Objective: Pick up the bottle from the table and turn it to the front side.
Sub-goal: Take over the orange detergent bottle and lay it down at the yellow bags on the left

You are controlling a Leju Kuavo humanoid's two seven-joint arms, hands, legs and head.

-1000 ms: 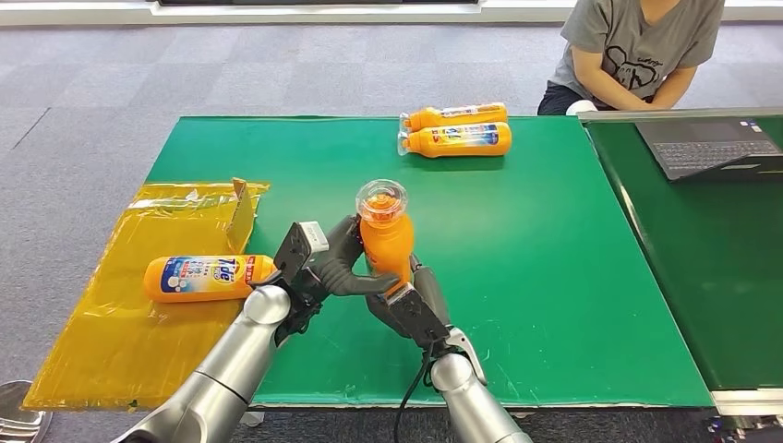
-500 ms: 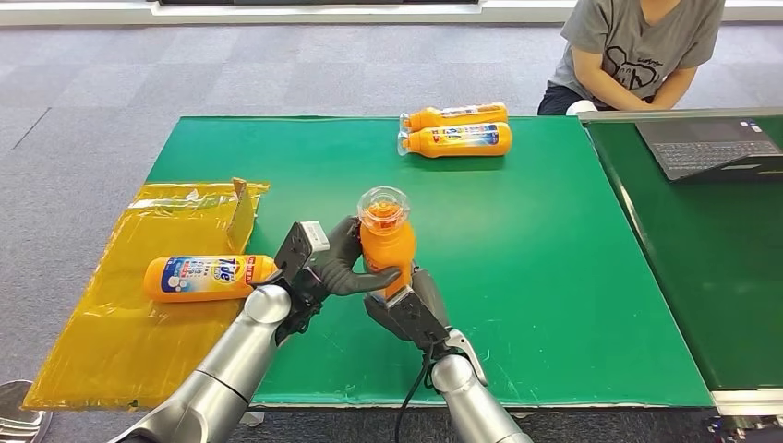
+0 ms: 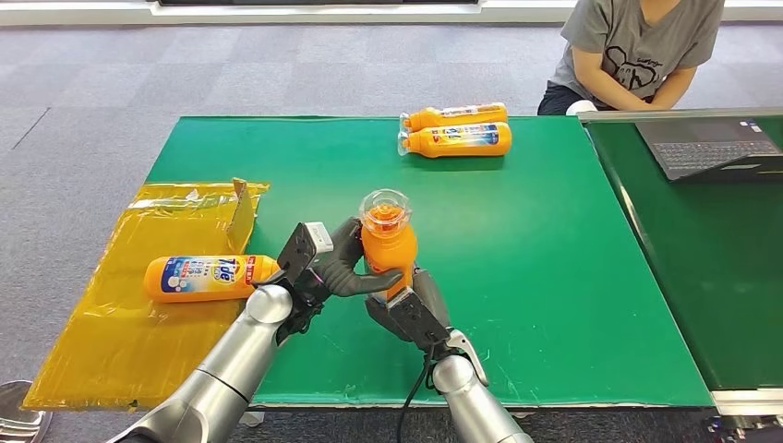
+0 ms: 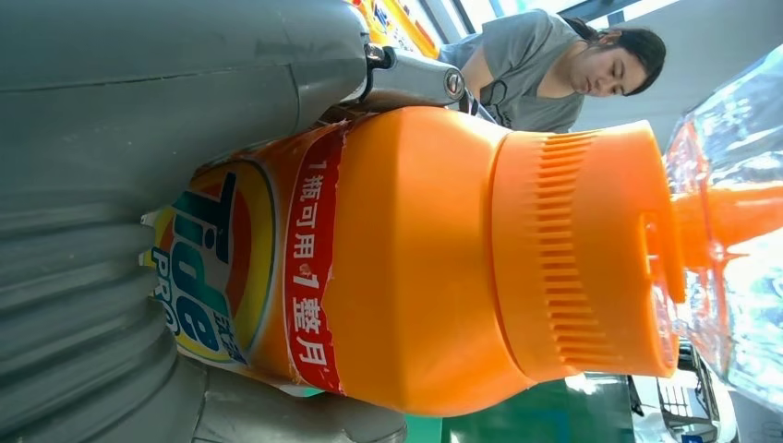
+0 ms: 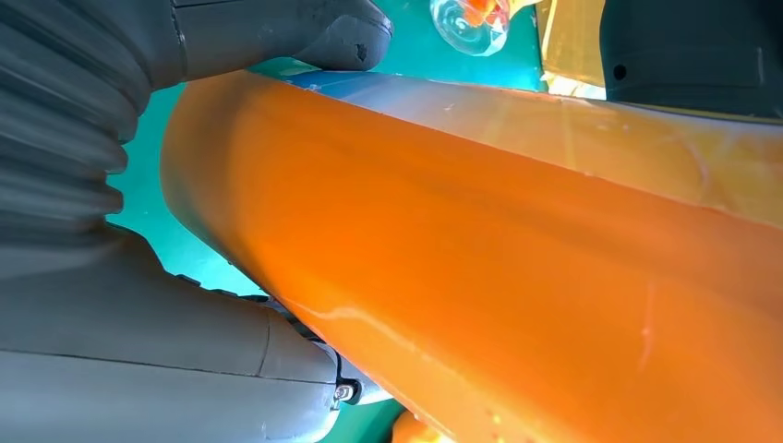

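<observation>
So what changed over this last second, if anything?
Very little. The held bottle, gripped upright between the left hand and right hand, drifted slightly to the robot's right and a touch lower; both hands kept their hold. The bottle on the yellow bag, the two bottles at the far edge and the seated person stayed put.

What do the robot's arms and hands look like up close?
Both arms are smooth silver tubes. The left hand and right hand are dark grey and boxy, with thick grey fingers and ribbed grey covers at the wrists. A black cable runs along the right arm, and a small white block sits on the left hand.
</observation>
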